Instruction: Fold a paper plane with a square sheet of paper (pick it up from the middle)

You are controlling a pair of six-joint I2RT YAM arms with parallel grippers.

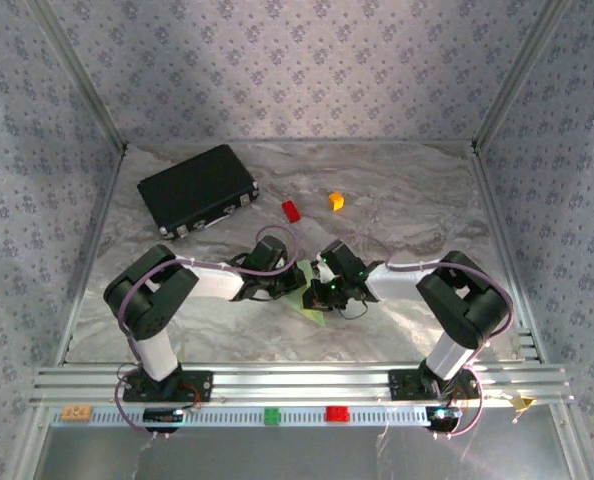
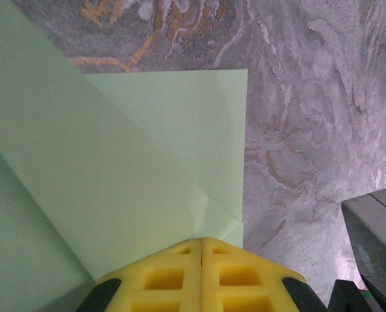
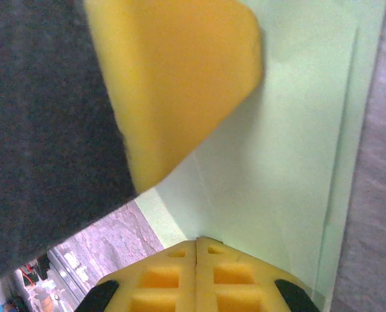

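Observation:
The square sheet of paper (image 1: pixel 310 303) is light green and lies folded on the marble table between the two arms. In the left wrist view the sheet of paper (image 2: pixel 134 149) has a diagonal flap across it. My left gripper (image 2: pixel 201 239) is shut, its yellow tips pressed together against the paper near the right edge. My right gripper (image 3: pixel 197 240) is shut too, its tips resting on the paper (image 3: pixel 290 136). One yellow finger of the left gripper (image 3: pixel 173 84) hangs close above it. From above, both grippers (image 1: pixel 289 288) (image 1: pixel 319 293) meet over the sheet. The paper plane is in view.
A black rectangular case (image 1: pixel 197 188) lies at the back left. A red block (image 1: pixel 291 210) and an orange block (image 1: pixel 336 200) sit behind the arms. Green (image 1: pixel 272 415) and red (image 1: pixel 336 413) blocks rest on the front rail. Part of the right arm (image 2: pixel 375 240) is close to the left gripper.

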